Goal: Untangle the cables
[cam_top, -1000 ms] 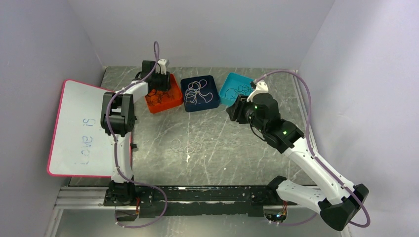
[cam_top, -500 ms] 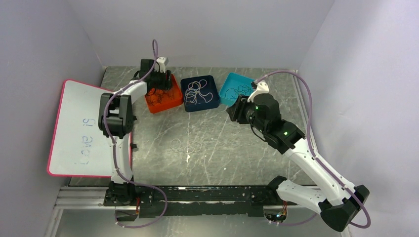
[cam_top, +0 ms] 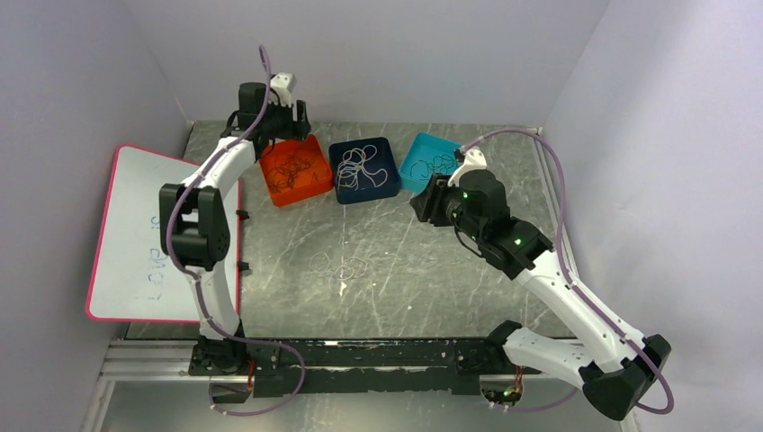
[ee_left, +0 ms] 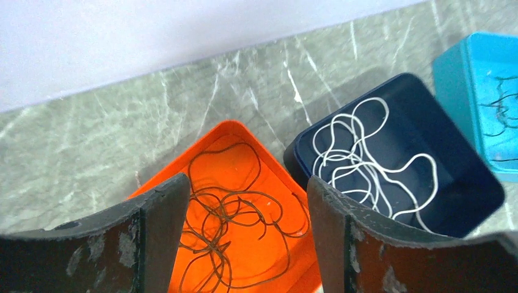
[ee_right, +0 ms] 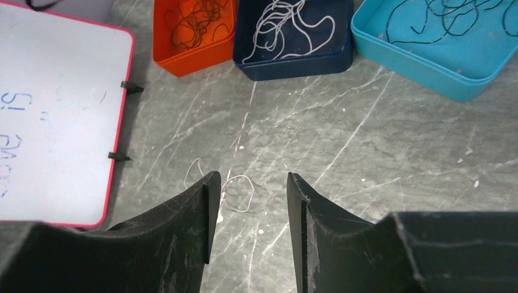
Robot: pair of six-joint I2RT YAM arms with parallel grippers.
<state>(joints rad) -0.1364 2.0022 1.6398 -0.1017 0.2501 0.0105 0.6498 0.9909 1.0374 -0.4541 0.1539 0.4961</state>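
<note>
Left of cables, whiteboard with handwriting

Table: 3 trays, whiteboard, loose cable

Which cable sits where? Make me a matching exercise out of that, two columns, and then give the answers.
Column one:
1. brown cable
2. white cable
3. black cable
4. pale loose cable

Column two:
A. on the bare table
B. in the orange tray
C. in the light blue tray
D. in the dark blue tray

Pairs: 1-B, 2-D, 3-C, 4-A.
</note>
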